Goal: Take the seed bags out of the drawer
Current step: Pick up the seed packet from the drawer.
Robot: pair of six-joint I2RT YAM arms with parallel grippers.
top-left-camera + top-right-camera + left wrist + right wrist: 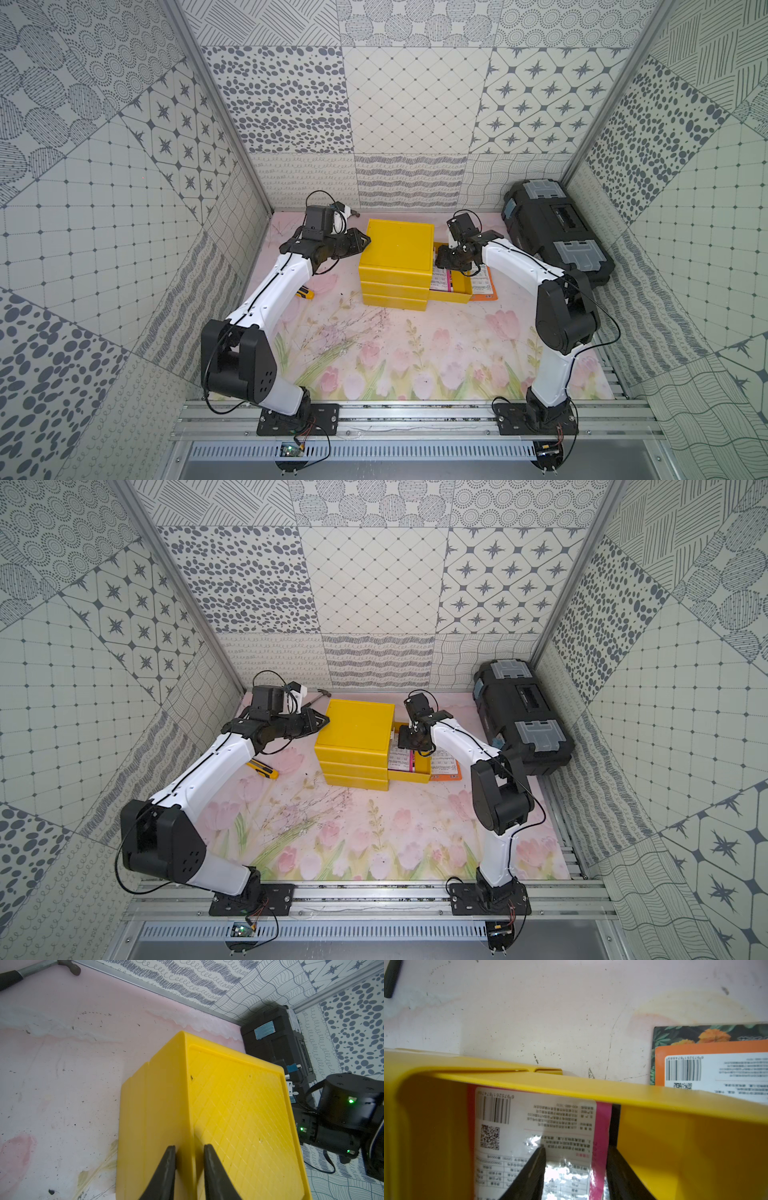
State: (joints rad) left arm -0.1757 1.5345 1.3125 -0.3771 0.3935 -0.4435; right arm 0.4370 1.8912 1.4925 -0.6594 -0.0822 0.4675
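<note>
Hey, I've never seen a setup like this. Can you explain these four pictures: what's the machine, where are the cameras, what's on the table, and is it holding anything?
It is two white-and-black robot arms, left arm and right arm, mounted at the table's near edge. Two pictures look down from overhead, nearly alike; the other two come from a camera on each wrist. On the table stand a yellow drawer cabinet with one drawer pulled out, a black toolbox, a utility knife and a hammer. Beside the drawer lie orange seed bags; a pink seed bag lies inside. The right fingers are open over that pink seed bag, not yet gripping. The left fingers, slightly apart, sit at the cabinet's top edge, holding nothing.
</note>
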